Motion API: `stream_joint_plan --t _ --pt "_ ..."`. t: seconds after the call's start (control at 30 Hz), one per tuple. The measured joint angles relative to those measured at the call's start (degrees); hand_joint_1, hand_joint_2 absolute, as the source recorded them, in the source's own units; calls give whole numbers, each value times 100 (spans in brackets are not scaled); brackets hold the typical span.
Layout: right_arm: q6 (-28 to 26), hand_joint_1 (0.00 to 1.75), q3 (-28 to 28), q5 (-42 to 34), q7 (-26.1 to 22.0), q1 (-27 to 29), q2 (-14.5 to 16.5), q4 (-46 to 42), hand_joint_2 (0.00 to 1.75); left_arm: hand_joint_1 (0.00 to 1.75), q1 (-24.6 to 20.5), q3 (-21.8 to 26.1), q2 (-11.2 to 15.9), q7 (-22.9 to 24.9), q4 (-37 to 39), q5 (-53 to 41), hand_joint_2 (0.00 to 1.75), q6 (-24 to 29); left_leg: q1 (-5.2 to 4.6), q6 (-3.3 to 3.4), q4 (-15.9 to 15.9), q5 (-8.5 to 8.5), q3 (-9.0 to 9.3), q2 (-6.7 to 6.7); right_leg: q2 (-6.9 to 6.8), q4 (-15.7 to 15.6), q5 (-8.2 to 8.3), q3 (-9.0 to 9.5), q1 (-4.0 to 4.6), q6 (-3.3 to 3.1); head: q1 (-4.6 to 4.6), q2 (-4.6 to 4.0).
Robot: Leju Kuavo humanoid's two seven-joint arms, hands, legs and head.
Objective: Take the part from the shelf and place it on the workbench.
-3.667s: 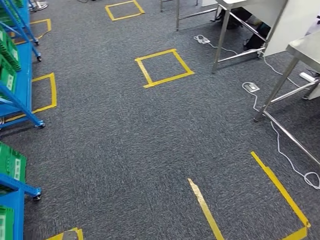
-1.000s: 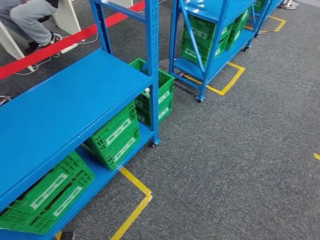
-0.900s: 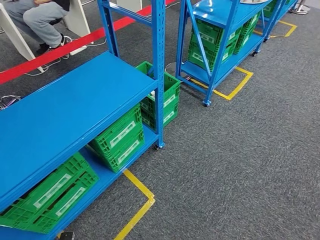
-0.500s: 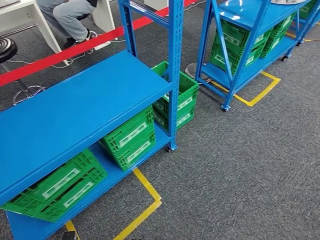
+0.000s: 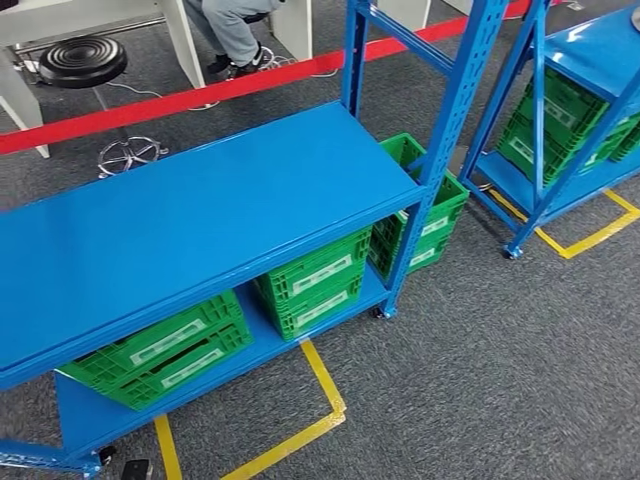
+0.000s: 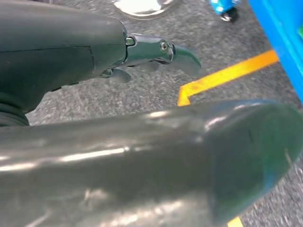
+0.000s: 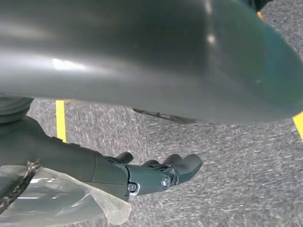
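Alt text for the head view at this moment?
A blue metal shelf unit with a bare upper deck fills the view; green plastic crates sit on its lower level. Grey carpet with yellow tape lies in front, a red barrier belt behind.

Blue metal shelf (image 5: 189,215) on grey carpet floor (image 5: 490,380), top board bare; green plastic crates (image 5: 313,285) on lower board; yellow tape lines (image 5: 321,385) on floor.

The blue metal shelf (image 5: 189,215) stands on grey carpet, its upper board bare. Two stacks of green crates (image 5: 317,282) sit side by side on its lower board. No part can be made out.
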Motion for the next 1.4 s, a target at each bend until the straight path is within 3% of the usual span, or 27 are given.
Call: stream_joint_plan --t 0.03,0.1,0.17,0.23,0.3,0.37,0.43,0.47,0.5,0.53,0.6,0.67,0.73,0.8,0.87,0.93,0.97,1.0,1.07,1.1,1.17,1.23,1.3,1.33,1.4 --pt "0 0 0 0 0 0 -1 0 0 0 4 0 -1 0 0 0 0 0 8 -19 3 -12 20 -82 75 -372 274 120 -23 12 0 0" --pt "0 0 1 0 0 0 -2 4 0 0 -5 0 -1 0 0 0 0 0 8 -80 29 -33 34 -233 328 -1038 628 364 -67 22 3 0" --pt "0 0 2 1 2 -3 -2 9 0 0 -5 0 2 0 1 0 0 1 14 -155 33 -22 13 -354 431 -1238 684 465 -64 -14 2 0" --pt "0 0 2 2 3 -8 -2 12 0 0 19 1 5 0 2 0 0 2 39 -226 24 -8 -7 -420 303 -1264 721 509 -49 -92 1 0" --pt "-1 0 2 1 0 -10 -3 13 0 0 29 2 9 -2 2 0 0 2 31 -285 233 -154 -103 -185 154 -1301 749 539 -54 -174 -25 0" --pt "-2 0 2 2 -2 2 -4 15 0 0 10 2 7 -5 2 -1 0 2 25 -329 858 -498 -391 156 -21 -1316 741 558 -42 -232 -53 0" --pt "-4 0 2 2 -2 14 -4 15 0 0 2 2 0 -9 2 -2 0 1 50 -354 1520 -748 -702 270 -206 -1315 720 563 -18 -258 -52 0" --pt "-7 0 2 2 -2 12 -5 15 0 0 8 2 -3 -12 2 -2 0 0 60 -355 1612 -724 -738 289 -290 -1315 709 570 -10 -262 -52 0" --pt "-12 0 2 2 -2 6 -5 16 0 0 16 3 -4 -15 2 -4 0 -1 64 -347 1485 -596 -663 310 -367 -1315 696 584 -4 -261 -52 0" --pt "-17 0 2 2 -3 -1 -5 16 0 0 23 3 -4 -18 2 -9 0 -1 58 -326 1161 -397 -487 366 -436 -1315 677 607 0 -253 -53 0" --pt "-31 0 2 3 -7 -6 -4 18 0 0 11 5 -2 -28 2 -28 0 -1 3 -258 414 -120 -86 627 -565 -1312 624 636 18 -206 -57 0" --pt "-41 0 2 3 -14 -7 -5 20 0 0 -14 8 0 -40 2 -43 0 -2 -53 -194 68 -104 87 775 -697 -1321 576 648 42 -147 -52 0" --pt "-51 0 3 2 -25 -32 -5 22 0 0 -4 22 -1 -47 2 -49 0 -3 -53 -142 4 -109 100 657 -795 -1344 546 714 45 -97 -43 1" --pt "-62 0 5 1 -47 -57 -5 24 0 0 17 39 -7 -48 2 -56 0 -3 -20 -85 -66 -69 128 528 -551 -1200 417 691 26 -52 -26 1" --pt "-71 0 6 -4 -66 -43 -7 24 0 0 -2 51 -10 -48 2 -61 0 -3 5 -42 -99 -43 140 387 -170 -616 114 399 3 -22 -3 0" --pt "-77 0 7 -10 -75 -12 -9 25 0 0 -21 67 -10 -48 2 -62 0 -4 8 -28 -97 -45 139 216 -43 88 -112 5 -10 1 4 0" --pt "-78 0 7 -13 -83 -3 -11 25 0 0 -17 77 -12 -48 2 -66 0 -4 11 -28 -95 -48 145 129 -28 231 -79 -112 -16 12 4 0" --pt "-77 0 7 -14 -92 -1 -13 25 0 0 -12 86 -13 -48 2 -72 0 -5 18 -35 -90 -53 156 43 -17 156 67 -129 -23 24 5 0" --pt "-78 0 7 -21 -111 -5 -17 25 0 0 -4 100 -15 -55 2 -89 0 -10 39 -73 -69 -78 177 -90 40 -488 532 89 -55 49 9 0" --pt "-80 0 7 -29 -120 -13 -20 26 0 0 -3 104 -13 -64 2 -98 0 -16 39 -104 -36 -99 176 -148 95 -841 688 226 -68 56 22 0" --pt "-89 0 8 -51 -138 -36 -25 30 0 0 12 108 -8 -85 2 -110 0 -26 34 -171 2 -120 154 -216 170 -1194 783 382 -72 24 36 0" --pt "-97 0 7 -75 -153 -48 -29 31 0 0 36 115 -5 -92 2 -111 0 -27 42 -222 7 -118 135 -235 171 -1213 782 408 -54 -57 29 0" --pt "-97 0 4 -95 -164 -44 -37 30 0 0 43 125 -1 -97 2 -111 0 -27 46 -269 136 -218 85 -58 127 -1236 806 424 -52 -142 8 0" --pt "-96 0 3 -101 -168 -37 -39 29 0 0 33 128 0 -98 2 -111 0 -30 46 -294 345 -350 -4 67 92 -1248 812 432 -53 -179 -5 0" --pt "-94 0 2 -105 -172 -15 -42 28 0 0 7 129 -8 -101 2 -113 0 -38 54 -328 1066 -709 -332 249 9 -1252 800 438 -32 -226 -24 0"
